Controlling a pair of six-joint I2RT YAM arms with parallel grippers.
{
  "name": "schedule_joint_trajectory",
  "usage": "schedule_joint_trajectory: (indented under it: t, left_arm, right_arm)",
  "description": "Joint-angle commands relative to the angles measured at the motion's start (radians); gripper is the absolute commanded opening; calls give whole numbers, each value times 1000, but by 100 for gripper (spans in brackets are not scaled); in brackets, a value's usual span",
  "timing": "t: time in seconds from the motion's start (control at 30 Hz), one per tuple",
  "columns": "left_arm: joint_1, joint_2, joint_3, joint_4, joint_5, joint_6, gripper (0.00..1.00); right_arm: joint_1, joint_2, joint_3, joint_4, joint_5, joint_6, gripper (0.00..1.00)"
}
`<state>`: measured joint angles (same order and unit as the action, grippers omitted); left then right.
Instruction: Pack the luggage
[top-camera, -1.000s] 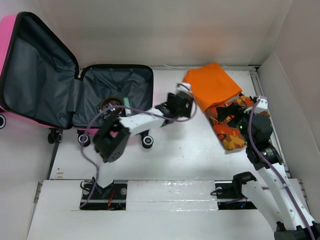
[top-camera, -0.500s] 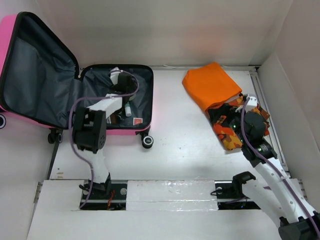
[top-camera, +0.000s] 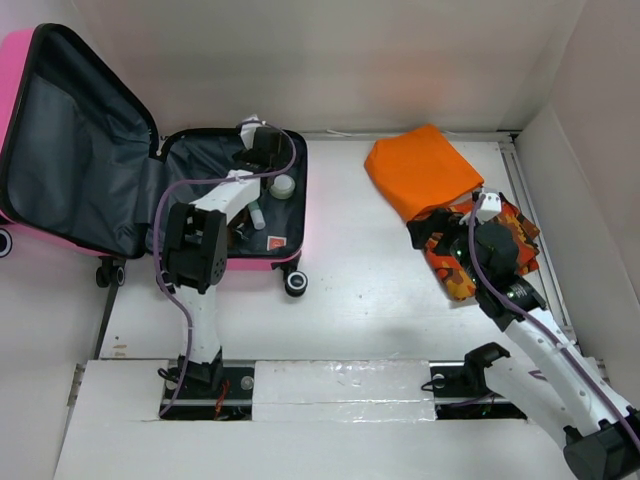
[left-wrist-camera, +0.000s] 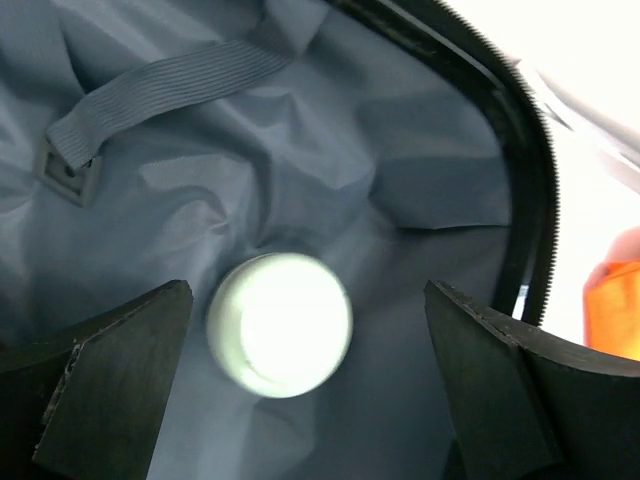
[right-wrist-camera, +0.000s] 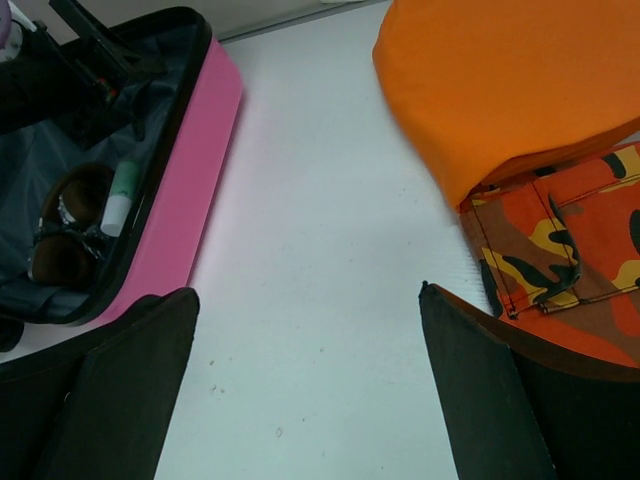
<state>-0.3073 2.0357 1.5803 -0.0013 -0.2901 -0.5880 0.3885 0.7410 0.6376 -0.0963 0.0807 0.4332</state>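
White table (top-camera: 370, 290), pale walls (top-camera: 350, 60); luggage (top-camera: 80, 150) lies open; left hand (left-wrist-camera: 305, 295), right hand (right-wrist-camera: 308, 295) both spread apart.

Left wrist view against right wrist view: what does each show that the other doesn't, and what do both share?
Only the left wrist view: a white round container lying on the lining of the luggage, and a grey strap. Only the right wrist view: the camouflage garment, a pale green tube and the luggage's pink outer shell. Both: the grey lining and black zipper rim. The orange cloth, broad in the right wrist view, is probably the orange sliver at the left wrist view's edge.
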Motion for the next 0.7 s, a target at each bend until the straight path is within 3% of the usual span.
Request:
schedule_joint_trajectory:
  t: [0.0, 0.13, 0.23, 0.27, 0.33, 0.4, 0.57, 0.67]
  left_arm:
    - [7, -38, 1, -19, -26, 5, 99]
    - [-79, -167, -65, 29, -113, 46, 99]
    - [-169, -236, -78, 61, -217, 100, 97]
    - [-235, -271, -78, 61, -234, 109, 97]
    - [-304, -301, -78, 95, -257, 128, 97]
    - [-393, -310, -78, 104, -255, 128, 97]
    - [-481, -191, 32, 78, -106, 7, 97]
    - [-490, 12, 229, -44, -60, -88, 96]
  right_arm:
    - [10, -6, -4, 63, 37, -14, 97]
    - [10, -6, -4, 63, 37, -14, 93]
    - [10, -15, -4, 72, 50, -14, 76]
    - [19, -15, -4, 72, 50, -14, 57]
    - [20, -15, -4, 72, 50, -14, 40]
    - [20, -15, -4, 72, 80, -14, 13]
    - [20, -66, -25, 72, 114, 10, 12]
    - [20, -86, -35, 72, 151, 10, 20]
